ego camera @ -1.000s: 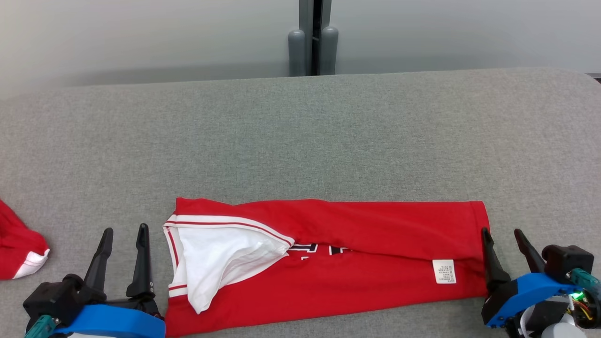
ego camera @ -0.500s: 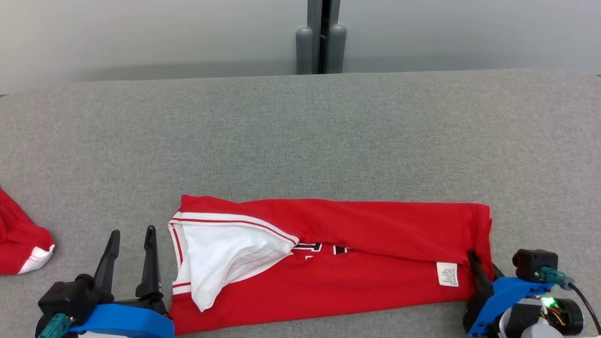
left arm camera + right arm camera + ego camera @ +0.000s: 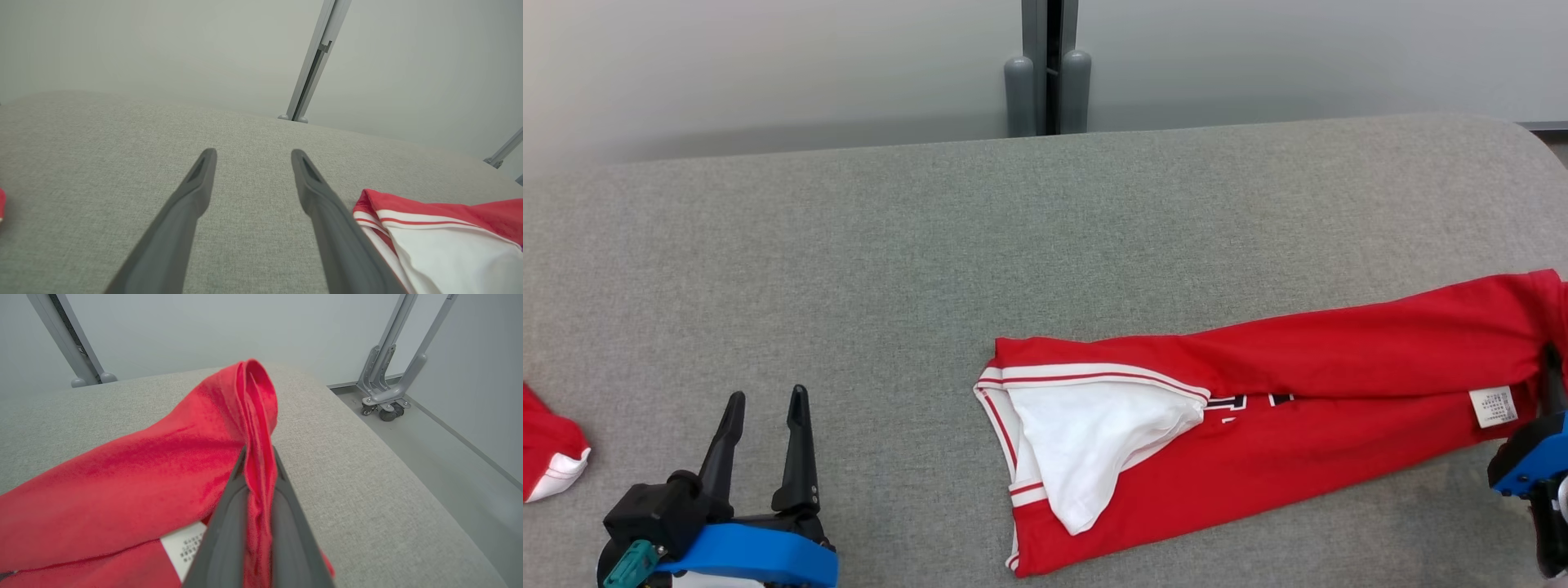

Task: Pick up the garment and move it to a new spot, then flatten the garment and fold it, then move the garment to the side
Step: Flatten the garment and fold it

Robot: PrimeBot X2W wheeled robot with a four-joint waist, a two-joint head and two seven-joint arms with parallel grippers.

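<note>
The right pincer (image 3: pixel 258 454) grips the red garment (image 3: pixel 1339 359) by its right-edge end, seemingly the hem, its length lying toward lower middle, well apart from the wide-open left pincer (image 3: pixel 766 398).

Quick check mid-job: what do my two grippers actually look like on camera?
Left gripper: two long, tapering dark grey fingers on a black block, mounted on a bright blue bracket, with a teal connector plug at its side. Right gripper: the same dark grey tapering fingers; the head view shows its blue bracket.
</note>
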